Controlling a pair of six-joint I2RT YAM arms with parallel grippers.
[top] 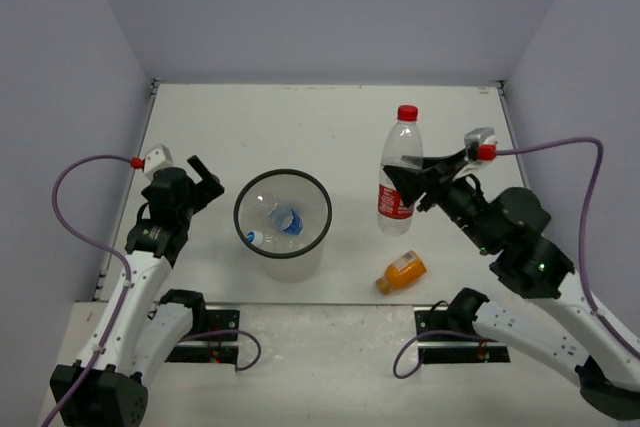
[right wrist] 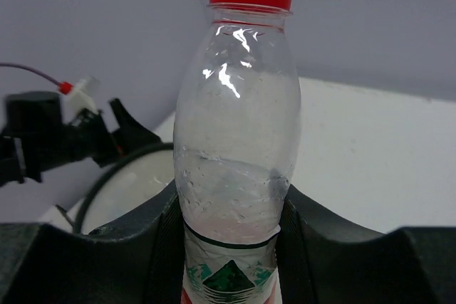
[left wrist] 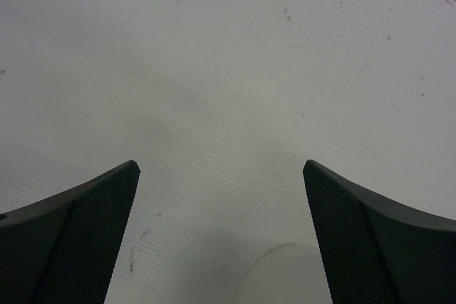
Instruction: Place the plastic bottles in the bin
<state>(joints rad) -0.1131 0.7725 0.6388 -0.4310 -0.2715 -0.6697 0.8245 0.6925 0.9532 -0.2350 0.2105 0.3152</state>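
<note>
The bin (top: 240, 209), a round translucent bucket with a black rim, stands in the middle of the table. Clear bottle plastic with a blue cap and a blue label (top: 285, 219) lies inside it. My right gripper (top: 402, 179) is shut on the clear red-cap bottle (top: 401, 137) and holds it upright just right of the bin. In the right wrist view the fingers (right wrist: 313, 233) press the bottle (right wrist: 235, 140) at the top of its label. The stubby orange bottle (top: 400, 272) lies on its side on the table. My left gripper (top: 205, 182) is open and empty, left of the bin.
Grey walls close the table on three sides. The left wrist view shows only bare table between the open fingers (left wrist: 85, 233) and a pale rounded shape (left wrist: 285, 279) at the bottom edge. The bin's rim (right wrist: 107, 176) and the left arm (right wrist: 43, 137) show behind the held bottle.
</note>
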